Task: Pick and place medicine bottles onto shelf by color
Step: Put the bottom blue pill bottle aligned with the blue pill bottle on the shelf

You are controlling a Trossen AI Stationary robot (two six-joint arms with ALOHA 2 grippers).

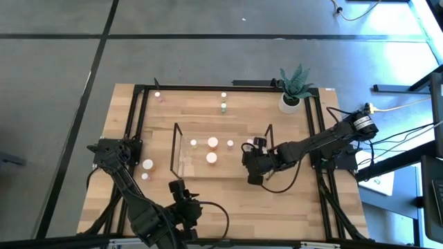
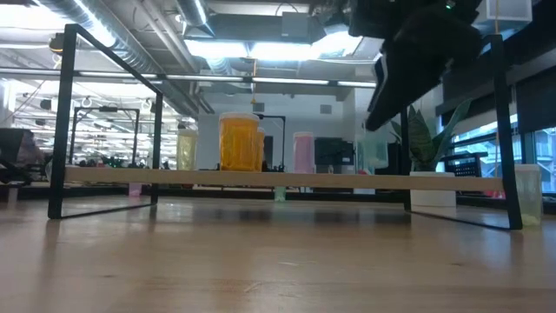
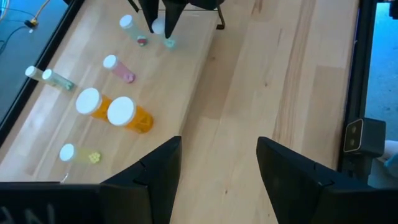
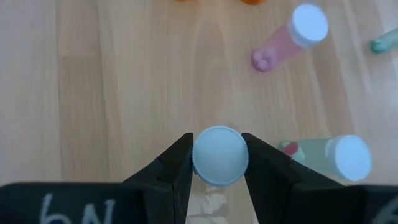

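a white-capped bottle is pinched at its cap between the fingers of the right gripper, which is held over the right end of the clear shelf near the middle of the table. close beside the held bottle on the shelf board, a pale green bottle and a pink bottle are seen, while two larger orange bottles are standing further along. a few more bottles are left on the table, behind and to the left of the shelf. the left gripper is parked with its fingers spread at the table's near edge. for a clean placement, the bottle is best kept upright and lowered straight onto a bare patch among bottles of its own tint, which is pale green, since its body is seen under the cap. the grip is best released only once the base is judged to be seated, with the fingers kept clear of the pale green neighbour.
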